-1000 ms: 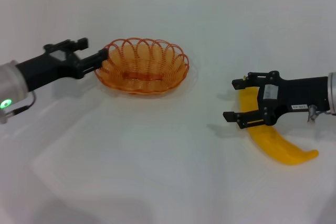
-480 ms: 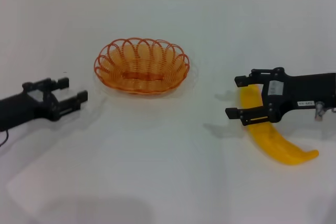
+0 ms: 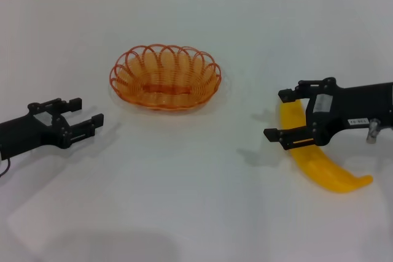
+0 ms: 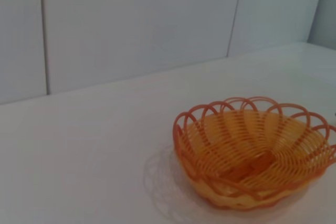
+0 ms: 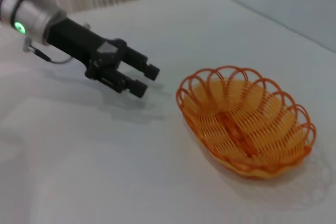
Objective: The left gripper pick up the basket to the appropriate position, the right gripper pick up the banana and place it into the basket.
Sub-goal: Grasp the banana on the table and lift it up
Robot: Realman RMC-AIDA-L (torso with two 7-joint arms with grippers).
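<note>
The orange wire basket (image 3: 166, 77) stands on the white table left of centre; it also shows in the left wrist view (image 4: 252, 150) and the right wrist view (image 5: 244, 124). My left gripper (image 3: 88, 111) is open and empty, apart from the basket at its front left; it also shows in the right wrist view (image 5: 144, 80). The yellow banana (image 3: 319, 164) lies on the table at the right. My right gripper (image 3: 276, 115) is open, with both fingers above the banana's far end.
The white table (image 3: 196, 200) spreads between the basket and the banana. A tiled wall (image 4: 131, 19) rises behind the table's far edge.
My left gripper has drawn back from the basket's left rim toward the front left. The basket stays where it was. The right gripper has hardly moved.
</note>
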